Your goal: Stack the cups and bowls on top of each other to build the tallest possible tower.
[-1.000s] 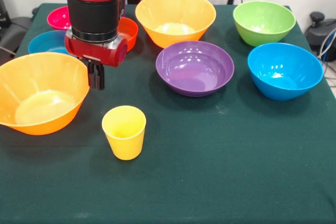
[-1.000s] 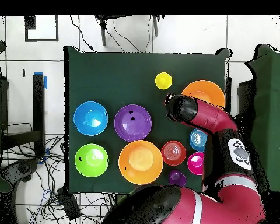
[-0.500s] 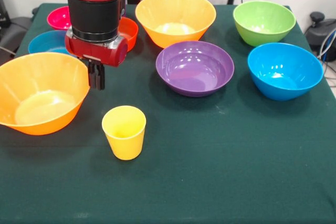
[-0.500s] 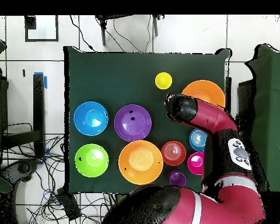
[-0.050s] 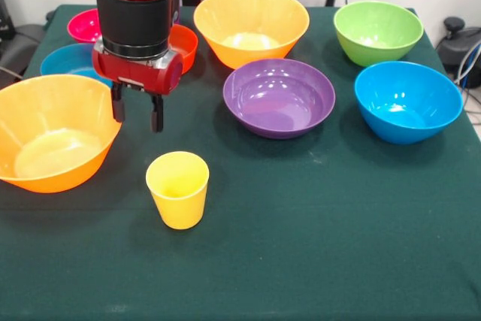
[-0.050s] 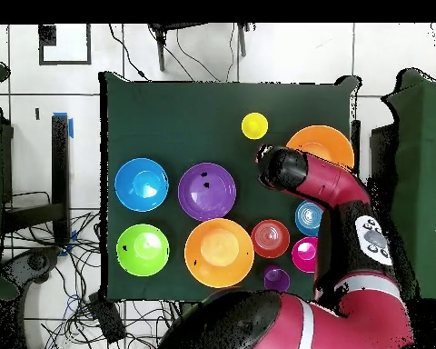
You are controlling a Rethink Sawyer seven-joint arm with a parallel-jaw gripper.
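Bowls sit apart on the green worktop, all with nothing in them. The yellow cup stands alone, near the big orange bowl. The pincer hangs open beside that bowl's rim, holding nothing.

bare cloth near yellow cup

A: Colours?
B: Yellow cup, two orange bowls, purple bowl, green bowl, blue bowl.
A: And the worktop?
B: Dark green. The arm is red and black.
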